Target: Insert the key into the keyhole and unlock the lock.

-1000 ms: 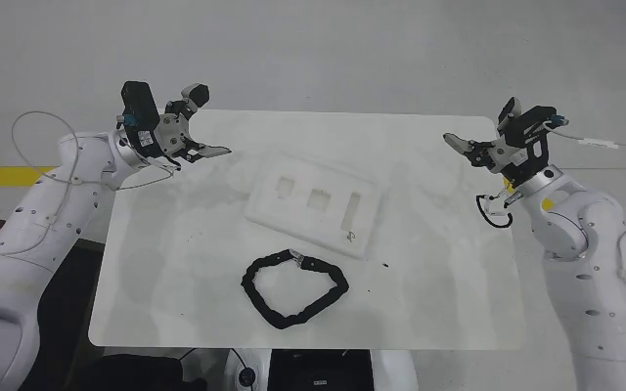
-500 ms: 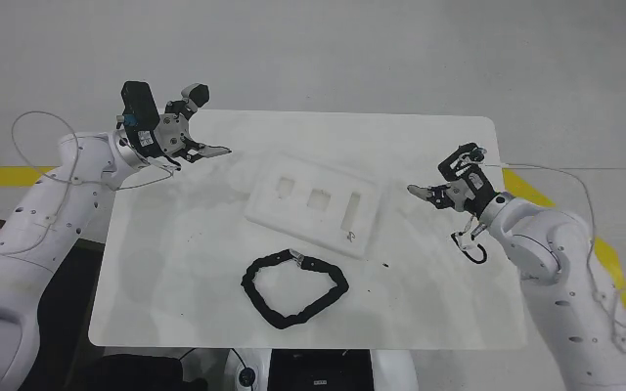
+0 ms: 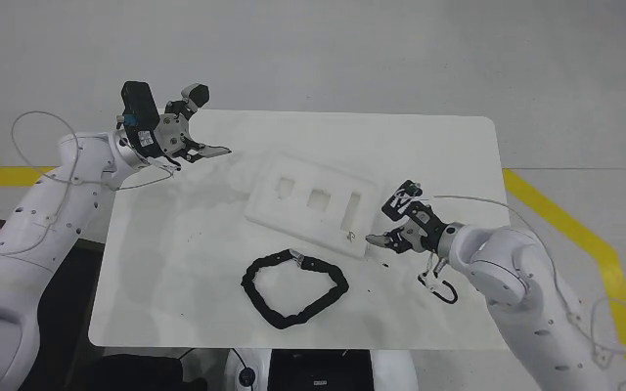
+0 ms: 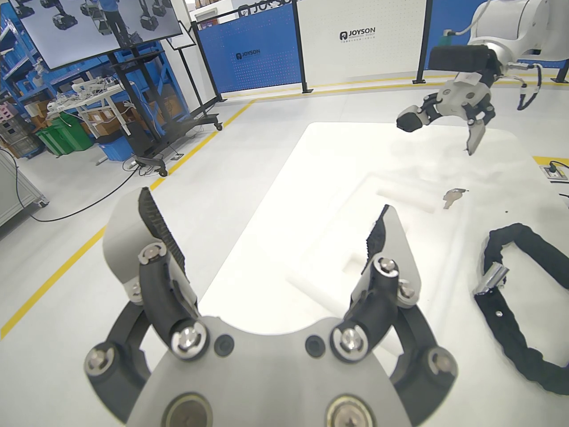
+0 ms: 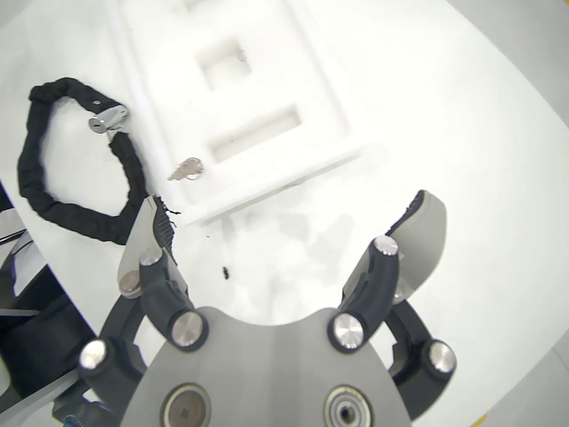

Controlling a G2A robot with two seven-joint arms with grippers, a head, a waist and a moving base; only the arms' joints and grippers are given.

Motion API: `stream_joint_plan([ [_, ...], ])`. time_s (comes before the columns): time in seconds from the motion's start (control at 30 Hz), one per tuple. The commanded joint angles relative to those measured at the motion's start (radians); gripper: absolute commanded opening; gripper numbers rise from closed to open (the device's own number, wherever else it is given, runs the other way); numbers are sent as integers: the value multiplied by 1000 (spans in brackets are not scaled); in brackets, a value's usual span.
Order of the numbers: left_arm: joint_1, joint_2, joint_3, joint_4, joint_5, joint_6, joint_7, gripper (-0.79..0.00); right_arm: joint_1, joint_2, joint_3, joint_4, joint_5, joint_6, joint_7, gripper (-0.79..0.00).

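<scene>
White foam tray (image 3: 262,207) with three rectangular recesses lies slightly askew in the middle of the white bench (image 3: 440,156). A small silver key (image 3: 349,235) lies flat on the tray's corner nearest the right arm, beside the long narrow recess, with nothing touching it. A black fabric-sleeved chain lock (image 3: 284,320) lies as a closed loop on the bench between the tray and the front edge. Its silver cylinder (image 3: 298,260) sits on the side of the loop closest to the tray, apart from the key. The right tool (image 3: 388,215) hangs released and empty, fingers spread wide, just beside the tray corner that carries the key. The left tool (image 3: 210,122) hovers over the far left corner of the bench, well apart from the tray, likewise spread wide and empty.
</scene>
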Motion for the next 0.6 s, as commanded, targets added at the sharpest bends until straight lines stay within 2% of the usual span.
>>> stream_joint_plan([
  [0.0, 0, 0, 0, 0, 0, 0, 0, 0, 12, -3, -29, -6, 14, 13, 24, 0],
  [0.33, 0, 0, 0, 0, 0, 0, 0, 0, 49, -16, -114, 7, 85, 56, 63, 0],
  [0.57, 0, 0, 0, 0, 0, 0, 0, 0, 49, -16, -114, 7, 85, 56, 63, 0],
])
